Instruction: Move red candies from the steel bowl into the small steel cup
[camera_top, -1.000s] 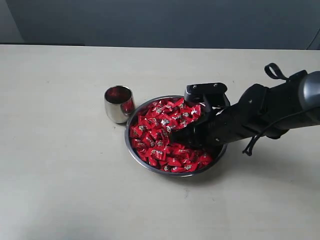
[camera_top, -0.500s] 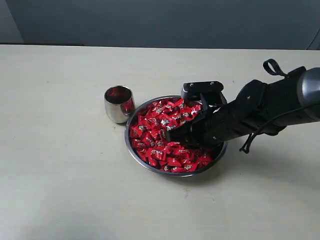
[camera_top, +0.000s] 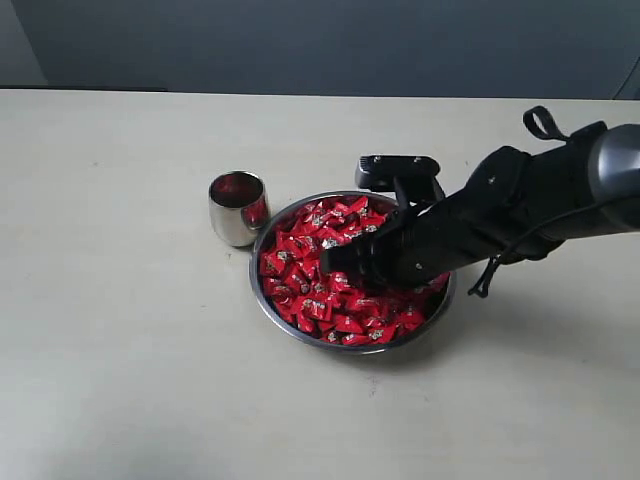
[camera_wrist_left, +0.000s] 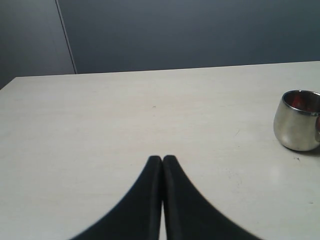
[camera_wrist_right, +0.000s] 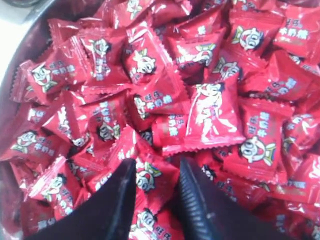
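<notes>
The right gripper (camera_top: 333, 264) was down in the steel bowl (camera_top: 341, 348), right on the pile of red candies (camera_top: 300, 272). Up close, the right gripper (camera_wrist_right: 154, 169) had its two black fingers a little apart, with one candy (camera_wrist_right: 148, 181) lying between them. I could not tell if they were squeezing it or just sitting beside it. The left gripper (camera_wrist_left: 162, 158) was pressed shut with nothing in it, hovering over bare table and away from the bowl.

The small steel cup (camera_top: 238, 208) stood just beside the bowl's rim. It looked red inside, but that could be candy or just shine.

What could go wrong? The wrappers were shiny and slippery, so the candy might slide out on the way up. The candies were packed close, so a second one might get caught and then fall on the table. The cup was small and light-looking, so a bump from the big arm could knock it over.

The table (camera_top: 120, 350) was pale, flat and smooth. Behind it was a dark blue-grey wall (camera_top: 320, 40).
</notes>
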